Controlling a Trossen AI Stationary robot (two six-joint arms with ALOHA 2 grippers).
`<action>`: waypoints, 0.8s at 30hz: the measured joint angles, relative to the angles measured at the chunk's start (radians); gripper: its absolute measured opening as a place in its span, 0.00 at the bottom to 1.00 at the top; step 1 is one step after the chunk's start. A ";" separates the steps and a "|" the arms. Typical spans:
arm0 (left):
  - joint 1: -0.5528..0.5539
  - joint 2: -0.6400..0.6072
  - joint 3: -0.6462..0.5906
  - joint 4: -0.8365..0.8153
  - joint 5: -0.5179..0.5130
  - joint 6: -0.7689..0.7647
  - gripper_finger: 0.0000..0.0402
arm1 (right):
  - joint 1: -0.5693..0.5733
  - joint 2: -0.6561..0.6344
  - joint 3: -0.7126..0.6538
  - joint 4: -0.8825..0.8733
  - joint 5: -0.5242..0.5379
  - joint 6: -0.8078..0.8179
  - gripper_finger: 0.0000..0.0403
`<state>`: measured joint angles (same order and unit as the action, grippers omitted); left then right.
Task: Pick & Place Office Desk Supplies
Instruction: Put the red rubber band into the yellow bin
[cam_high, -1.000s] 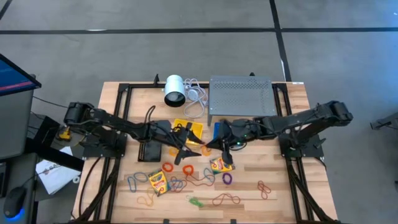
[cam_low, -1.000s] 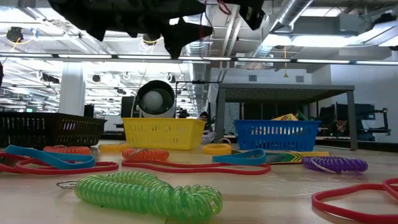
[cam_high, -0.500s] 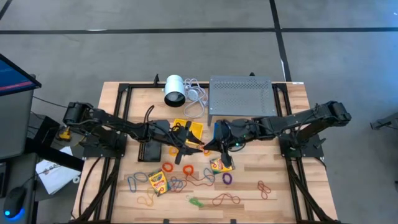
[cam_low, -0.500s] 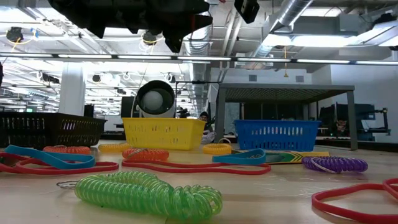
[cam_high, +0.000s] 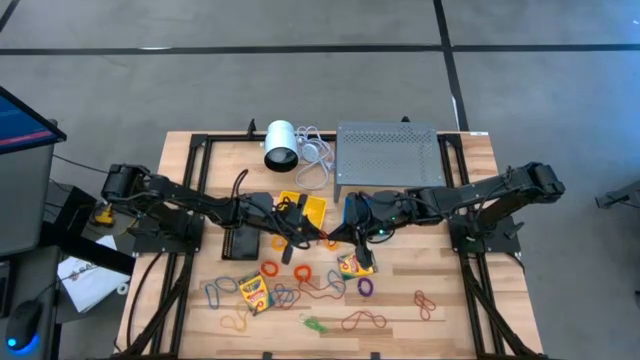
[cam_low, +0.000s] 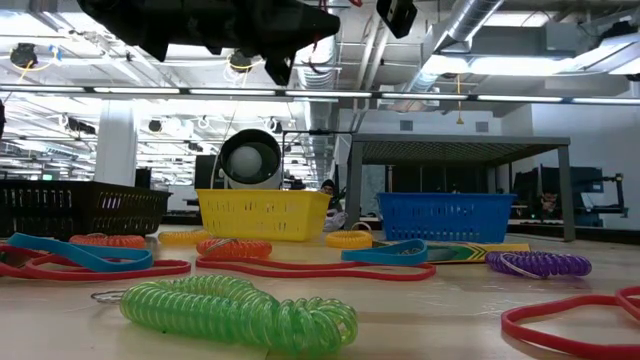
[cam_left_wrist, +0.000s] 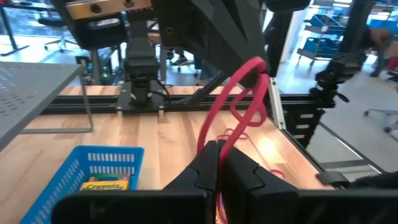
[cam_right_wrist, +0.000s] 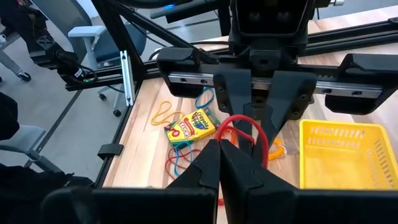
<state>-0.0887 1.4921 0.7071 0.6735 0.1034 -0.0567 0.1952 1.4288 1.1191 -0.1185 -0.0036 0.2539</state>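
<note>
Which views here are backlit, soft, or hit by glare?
Low view: ceiling lights backlight the arms into silhouettes; the green coil up close is soft. Left wrist view: a bright glare patch on the table beside the red rubber band; the left hand is dark. High view: evenly lit.

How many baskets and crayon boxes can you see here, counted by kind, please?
baskets: 3 (yellow basket, blue basket, black basket)
crayon boxes: 3 (two lying loose, one inside the blue basket)
Total: 6
</note>
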 joint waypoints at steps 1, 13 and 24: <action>0.000 0.000 0.000 0.000 -0.009 0.000 0.00 | 0.000 0.000 0.000 0.000 0.000 0.000 0.00; 0.000 -0.035 -0.001 -0.050 -0.114 -0.003 0.00 | -0.021 -0.004 0.000 0.033 0.003 0.008 0.28; 0.000 -0.182 -0.001 -0.198 -0.196 -0.003 0.00 | -0.076 -0.069 0.000 0.053 0.004 0.053 0.56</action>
<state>-0.0887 1.3097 0.7063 0.4758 -0.0928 -0.0599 0.1192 1.3599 1.1194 -0.0651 0.0002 0.3065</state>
